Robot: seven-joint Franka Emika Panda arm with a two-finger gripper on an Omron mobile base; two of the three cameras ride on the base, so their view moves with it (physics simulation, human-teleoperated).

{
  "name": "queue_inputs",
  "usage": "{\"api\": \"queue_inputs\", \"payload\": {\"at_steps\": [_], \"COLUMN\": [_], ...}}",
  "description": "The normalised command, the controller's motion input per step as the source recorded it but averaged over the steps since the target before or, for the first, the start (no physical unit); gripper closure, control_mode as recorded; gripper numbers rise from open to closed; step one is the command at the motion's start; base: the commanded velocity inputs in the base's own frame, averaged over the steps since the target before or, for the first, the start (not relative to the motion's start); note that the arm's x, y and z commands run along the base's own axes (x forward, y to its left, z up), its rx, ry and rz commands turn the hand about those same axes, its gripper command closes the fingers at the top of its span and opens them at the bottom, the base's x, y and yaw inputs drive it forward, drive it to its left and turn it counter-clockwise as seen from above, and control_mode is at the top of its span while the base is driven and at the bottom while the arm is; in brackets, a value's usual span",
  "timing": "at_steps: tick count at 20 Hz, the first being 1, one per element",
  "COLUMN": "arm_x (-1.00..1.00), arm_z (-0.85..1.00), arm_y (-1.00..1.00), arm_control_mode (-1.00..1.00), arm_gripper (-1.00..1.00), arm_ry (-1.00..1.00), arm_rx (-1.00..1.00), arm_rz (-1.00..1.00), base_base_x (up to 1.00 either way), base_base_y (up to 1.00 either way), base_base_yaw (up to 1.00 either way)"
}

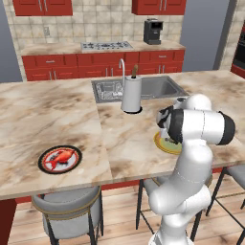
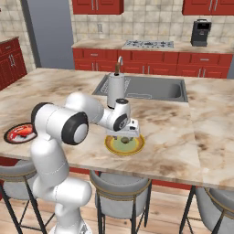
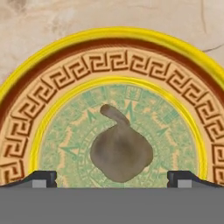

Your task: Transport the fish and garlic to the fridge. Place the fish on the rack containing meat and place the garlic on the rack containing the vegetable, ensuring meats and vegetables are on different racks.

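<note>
In the left base view, we see the white arm rising at the lower right, its body hiding most of the gripper. A yellow-rimmed plate [image 1: 164,143] peeks out just left of the arm on the marble counter [image 1: 57,115]. The fish [image 1: 61,158] lies on a dark red-rimmed plate [image 1: 44,166] at the lower left, well apart from the arm.

In the right base view, we find the gripper [image 2: 124,135] near the centre, pointing down just above the yellow-rimmed plate, where the garlic [image 2: 124,140] sits directly beneath it. The fish shows at the far left edge on its dark plate.

In the hand view, we look straight down on the garlic, centred low in the frame on the patterned plate. The two dark fingertips [image 3: 41,178] stand spread fully wide at the bottom corners, either side of the bulb, holding nothing and not touching it.
</note>
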Motion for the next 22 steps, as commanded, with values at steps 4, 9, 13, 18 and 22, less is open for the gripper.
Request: {"api": "queue_inputs", "payload": {"at_steps": [4,9,13,18,22], "arm_x": [0.27,0.13,0.0,-0.01,0.0], "arm_z": [-0.18,-0.17,-0.16,-0.09,-0.18], "arm_y": [-0.07,-0.07,0.0,0.0,0.0], "arm_control_mode": [-1.0,-1.0,-1.0,-1.0,-1.0], "arm_gripper": [-1.0,-1.0,-1.0,-1.0,-1.0], "arm_ry": [0.0,0.0,0.02,0.02,0.01], "arm_rx": [0.0,0.0,0.01,0.0,0.0], "arm_rz": [0.0,0.0,0.0,0.0,0.0], "base_base_x": [0.0,0.0,0.0,0.0,0.0], "base_base_y": [0.0,0.0,0.0,0.0,0.0], "base_base_yaw": [0.0,0.0,0.0,0.0,0.0]}}
